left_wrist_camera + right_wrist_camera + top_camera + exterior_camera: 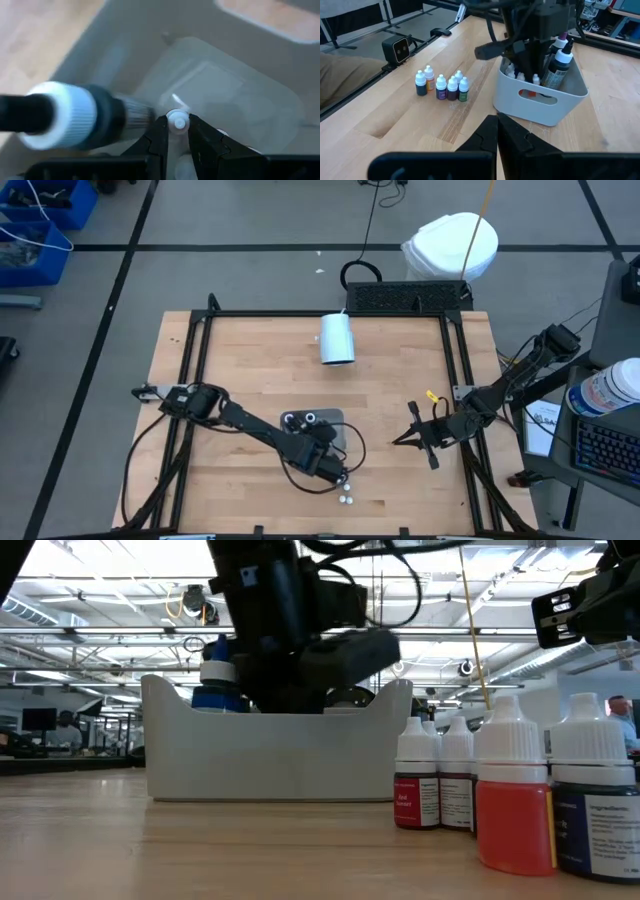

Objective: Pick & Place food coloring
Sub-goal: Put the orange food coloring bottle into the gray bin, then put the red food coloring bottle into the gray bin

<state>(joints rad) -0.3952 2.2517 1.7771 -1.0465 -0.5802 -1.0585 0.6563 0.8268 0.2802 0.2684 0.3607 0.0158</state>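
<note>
A grey bin [300, 416] stands in the middle of the table near its front. My left gripper [176, 126] reaches down into it [532, 75], shut on a small white-capped food coloring bottle [176, 120]. Larger dark bottles with white tops [561, 54] stand in the bin; one [70, 116] is close beside my fingers. Several small food coloring bottles [442, 85] stand upright in a cluster on the table by the bin, also seen near the front edge [345, 496]. My right gripper [496, 131] waits shut at the table's right side [412, 438]. My left gripper pinches the small bottle's white cap [177, 118] between its two fingertips. The fingers come slanting down from above into the bin. The fingers hide the bottle's body, and I cannot tell whether it rests on the bin's floor.
A white cylinder cup [337, 338] lies on its side toward the table's far edge. The bin's walls [270, 755] enclose my left gripper. A black frame [320, 314] runs around the table. Bare wood lies between the bin and the right arm.
</note>
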